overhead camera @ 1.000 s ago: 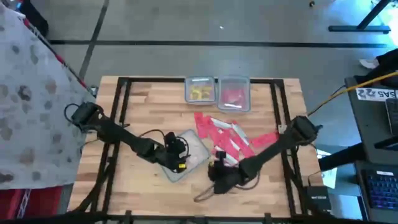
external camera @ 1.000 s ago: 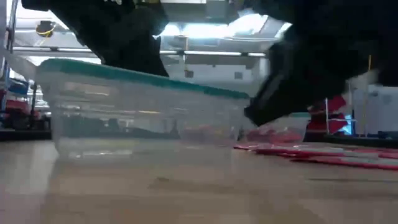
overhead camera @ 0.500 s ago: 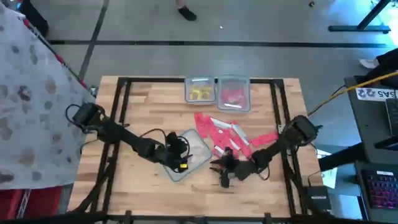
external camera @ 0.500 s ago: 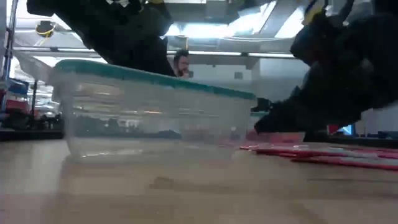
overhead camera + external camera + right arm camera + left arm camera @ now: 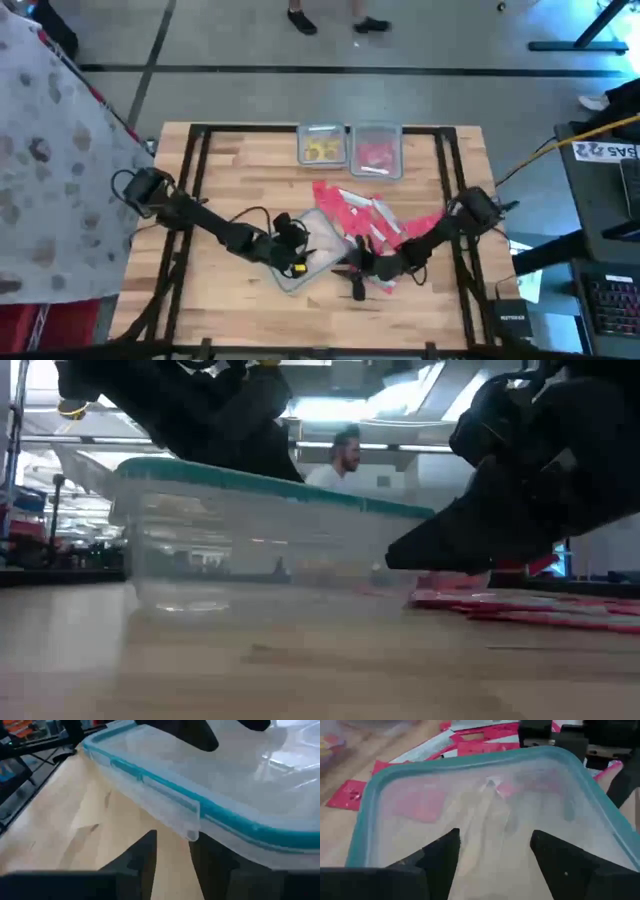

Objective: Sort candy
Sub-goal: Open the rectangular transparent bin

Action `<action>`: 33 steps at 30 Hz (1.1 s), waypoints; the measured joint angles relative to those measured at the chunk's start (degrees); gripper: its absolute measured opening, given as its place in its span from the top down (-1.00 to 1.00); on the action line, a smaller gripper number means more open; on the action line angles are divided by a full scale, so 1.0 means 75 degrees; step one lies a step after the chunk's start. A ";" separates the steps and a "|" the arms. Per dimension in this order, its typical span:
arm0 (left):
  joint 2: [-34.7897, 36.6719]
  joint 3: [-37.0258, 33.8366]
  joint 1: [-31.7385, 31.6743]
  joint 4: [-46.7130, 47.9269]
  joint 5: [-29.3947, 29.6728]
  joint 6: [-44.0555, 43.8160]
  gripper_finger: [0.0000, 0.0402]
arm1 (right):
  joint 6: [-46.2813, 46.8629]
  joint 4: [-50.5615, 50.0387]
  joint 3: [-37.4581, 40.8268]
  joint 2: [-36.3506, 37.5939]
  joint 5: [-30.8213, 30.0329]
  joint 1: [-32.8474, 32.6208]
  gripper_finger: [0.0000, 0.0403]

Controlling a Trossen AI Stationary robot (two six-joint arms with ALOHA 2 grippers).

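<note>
A clear tub (image 5: 312, 252) with a teal rim stands by its base on the wood table, mid-near. Red and pink candy packets (image 5: 365, 218) lie flat in a loose pile just right of it and beyond it. My left gripper (image 5: 292, 252) is over the tub's left end, its fingers (image 5: 442, 857) partly open. My right gripper (image 5: 350, 268) lies low and nearly level at the tub's right end. It points at the rim's hanging clip tab (image 5: 190, 826), fingers a little apart with nothing between them. My left gripper comes slanting down from the table's left, and its open fingers stand over the tub's top (image 5: 485, 820) near its left end. The gripper's own body hides the rim below it. I cannot tell whether the fingers touch the tub.
Two small clear tubs stand side by side at the far edge, one with yellow pieces (image 5: 322, 145) and one with red ones (image 5: 377, 150). A black frame (image 5: 195, 135) runs along the table's edges. Bare wood lies in front of the tub (image 5: 300, 670). A person walks in the room behind.
My right gripper has sunk, tipped from pointing steeply down to nearly level, and gone from near the front edge toward the tub's right end. The tub has slid a little toward the table's right, and my left gripper has gone with it.
</note>
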State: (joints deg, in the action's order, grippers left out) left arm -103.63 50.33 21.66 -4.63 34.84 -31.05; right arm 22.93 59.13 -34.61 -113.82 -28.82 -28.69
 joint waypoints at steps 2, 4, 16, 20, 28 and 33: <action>-0.0023 0.0001 0.0002 -0.0004 0.0020 0.0017 -0.18 | -0.0211 0.0256 0.0014 -0.0027 0.0069 0.0000 0.48; -0.0041 0.0003 0.0005 -0.0037 0.0051 0.0010 -0.18 | -0.0355 0.0400 0.0026 -0.0030 0.0260 -0.0067 0.48; -0.0072 0.0017 0.0010 -0.0192 -0.0065 0.0199 -0.18 | 0.0289 -0.0090 -0.0148 0.0544 0.1188 -0.0954 0.48; -0.0064 0.0017 0.0005 -0.0264 -0.0048 0.0278 -0.18 | 0.0486 -0.1503 -0.0153 0.1272 -0.0295 -0.1030 0.48; 0.0444 0.0356 -0.0001 -0.0445 -0.0385 0.1122 -0.18 | 0.3729 -0.4924 -0.0138 0.2319 -0.2822 -0.0420 0.48; 0.0903 0.0603 0.0020 -0.0205 -0.0229 0.1314 -0.18 | 0.4286 -0.5353 -0.0136 0.2159 -0.2101 -0.0077 0.48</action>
State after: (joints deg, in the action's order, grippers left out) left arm -96.86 54.85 21.81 -6.17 33.12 -21.20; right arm 55.08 18.99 -35.63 -97.63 -44.58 -29.26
